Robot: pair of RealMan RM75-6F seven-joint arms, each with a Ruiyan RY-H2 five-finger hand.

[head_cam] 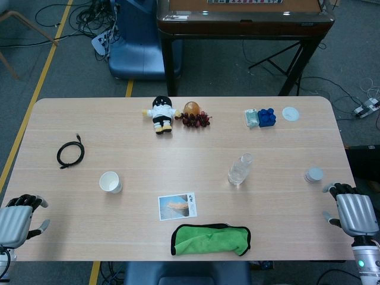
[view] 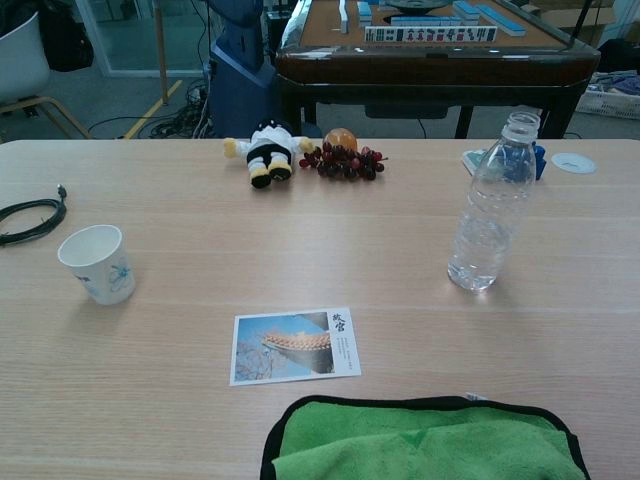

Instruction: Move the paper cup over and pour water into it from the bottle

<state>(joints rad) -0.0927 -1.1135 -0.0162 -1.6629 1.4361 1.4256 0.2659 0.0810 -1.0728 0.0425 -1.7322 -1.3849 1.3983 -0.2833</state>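
Upright, paper cup (view: 96,262) looks empty; uncapped bottle (view: 493,205) holds water.

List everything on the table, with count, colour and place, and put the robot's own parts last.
paper cup: 1, white, left, upright
bottle: 1, clear, right of centre, uncapped
photo card: 1, front centre
cloth: 1, green, front edge
cable: 1, black, far left
doll: 1, black and white, back
grapes: 1 bunch, dark red, beside doll
orange ball: 1, behind grapes
blocks: blue, back right
left hand: 1, grey, front left, empty
right hand: 1, grey, front right, empty
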